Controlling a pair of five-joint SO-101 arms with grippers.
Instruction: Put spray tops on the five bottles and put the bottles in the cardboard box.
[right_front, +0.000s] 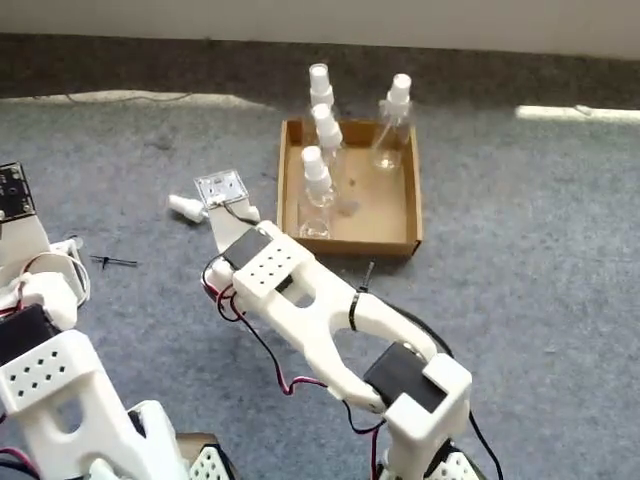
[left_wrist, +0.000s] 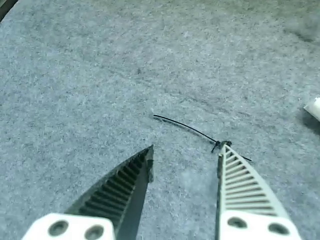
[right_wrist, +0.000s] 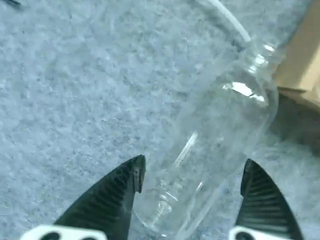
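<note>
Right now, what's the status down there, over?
Left gripper open over carpet, by a cable tie. Right gripper open, straddling the fifth bottle, lying beside the cardboard box. Four capped bottles boxed; spray top loose on carpet.

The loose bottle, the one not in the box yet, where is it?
In the right wrist view the loose bottle lies on its side on the carpet, between the open fingers of the right gripper, its neck close to the cardboard box.

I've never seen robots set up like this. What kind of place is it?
Probably a hobby robotics workspace, not a factory: white plastic robot arms reach over a grey carpet-like surface, near a shallow brown cardboard box of clear plastic spray bottles.
</note>
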